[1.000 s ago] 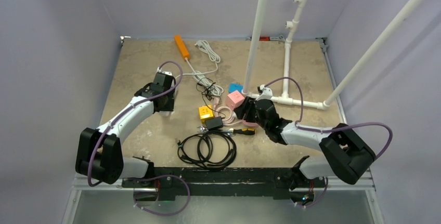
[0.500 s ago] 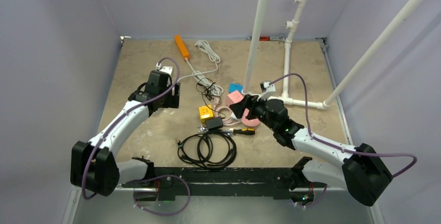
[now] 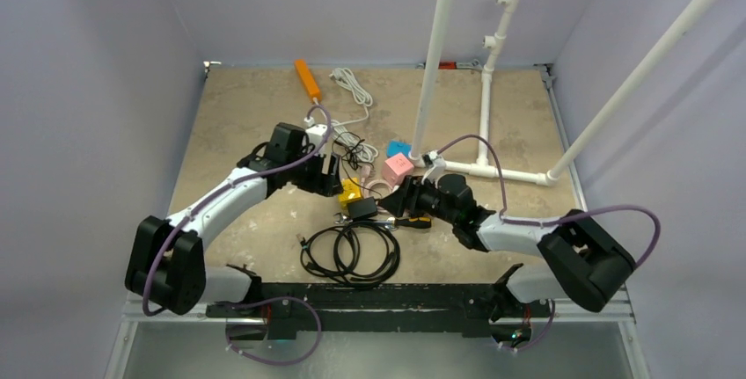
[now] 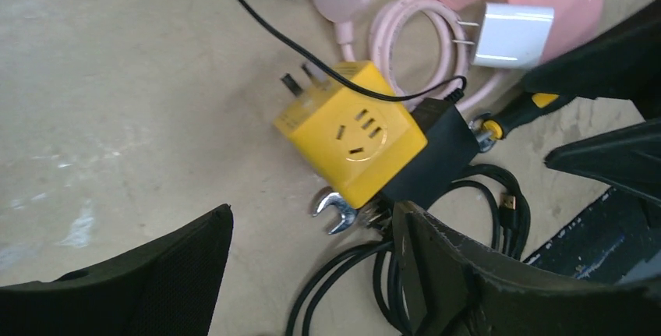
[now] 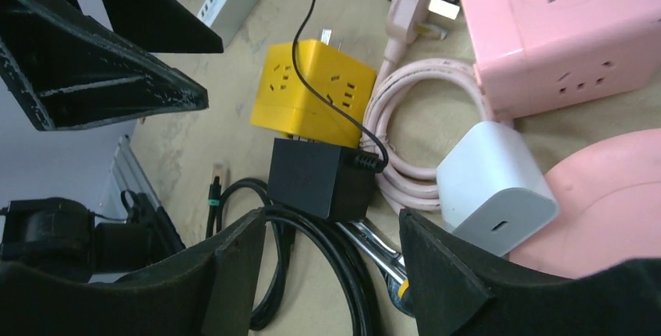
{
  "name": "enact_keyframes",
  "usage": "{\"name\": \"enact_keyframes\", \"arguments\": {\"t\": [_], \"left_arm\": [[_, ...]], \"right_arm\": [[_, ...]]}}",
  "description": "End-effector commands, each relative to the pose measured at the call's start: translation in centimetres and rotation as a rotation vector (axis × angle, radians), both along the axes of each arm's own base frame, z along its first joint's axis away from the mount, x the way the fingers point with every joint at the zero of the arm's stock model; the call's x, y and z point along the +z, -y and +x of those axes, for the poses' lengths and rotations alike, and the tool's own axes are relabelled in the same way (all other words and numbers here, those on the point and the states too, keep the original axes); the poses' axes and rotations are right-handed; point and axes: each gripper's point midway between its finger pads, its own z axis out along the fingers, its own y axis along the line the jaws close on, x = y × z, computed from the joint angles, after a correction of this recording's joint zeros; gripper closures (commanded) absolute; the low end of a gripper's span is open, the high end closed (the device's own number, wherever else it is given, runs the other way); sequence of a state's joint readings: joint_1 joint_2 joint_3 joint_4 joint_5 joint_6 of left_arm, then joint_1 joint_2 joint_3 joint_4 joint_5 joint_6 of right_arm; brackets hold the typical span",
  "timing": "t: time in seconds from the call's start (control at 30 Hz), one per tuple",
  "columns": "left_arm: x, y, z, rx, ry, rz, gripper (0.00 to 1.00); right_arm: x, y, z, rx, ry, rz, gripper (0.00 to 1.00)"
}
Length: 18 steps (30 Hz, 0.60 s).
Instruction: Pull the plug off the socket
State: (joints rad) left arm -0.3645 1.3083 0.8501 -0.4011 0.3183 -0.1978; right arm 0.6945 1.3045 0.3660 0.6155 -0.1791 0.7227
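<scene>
Plug (image 5: 319,178), a black block adapter, is seated in one side face of the yellow cube socket (image 5: 316,94) near the middle of the worktop (image 3: 237,115); its thin black lead loops up over the cube. Worktop surface beige, mottled. White PVC pipe frame (image 3: 437,54) rises at the far right. Left arm reaches in from the left; left pincer (image 4: 312,219) hangs over the cube with jaws well apart and nothing held, cube and plug lying just beyond the tips. Right arm comes in low from the right; right pincer (image 5: 334,223) likewise wide apart and empty, with the plug just ahead of the gap and not touched. Coiled black cable (image 3: 352,251) lies just on the near side of the plug. Pink cube socket (image 5: 561,24) sits near the yellow one but apart from it, with a pink cable (image 5: 405,110) coiled between the two. Orange power strip (image 3: 307,80) lies far back, its white cable running forward to close behind this cluster. White charger (image 5: 495,184) rests against the pink coil, just beside the plug. Screwdriver (image 4: 522,114), yellow-and-black handle, lies close to the plug. Open-end wrench (image 4: 331,207): head shows at the cube's lower corner; cannot tell whether it lies under the cube.
</scene>
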Motion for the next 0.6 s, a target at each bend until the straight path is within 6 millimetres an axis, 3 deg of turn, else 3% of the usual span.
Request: {"name": "enact_keyframes", "arguments": {"t": [0.0, 0.3, 0.57], "left_arm": [[-1.0, 2.5, -1.5, -0.109, -0.041, -0.012, 0.28], [-3.4, 3.9, -1.9, -0.133, -0.144, -0.020, 0.34], [-4.3, 4.5, -2.2, -0.146, -0.192, -0.026, 0.45]], "right_arm": [[1.5, -2.1, -0.5, 0.080, 0.019, 0.118, 0.35], [-1.7, -4.0, -0.2, 0.011, -0.034, 0.007, 0.36], [-2.3, -5.4, -0.4, 0.009, -0.079, 0.066, 0.37]]}}
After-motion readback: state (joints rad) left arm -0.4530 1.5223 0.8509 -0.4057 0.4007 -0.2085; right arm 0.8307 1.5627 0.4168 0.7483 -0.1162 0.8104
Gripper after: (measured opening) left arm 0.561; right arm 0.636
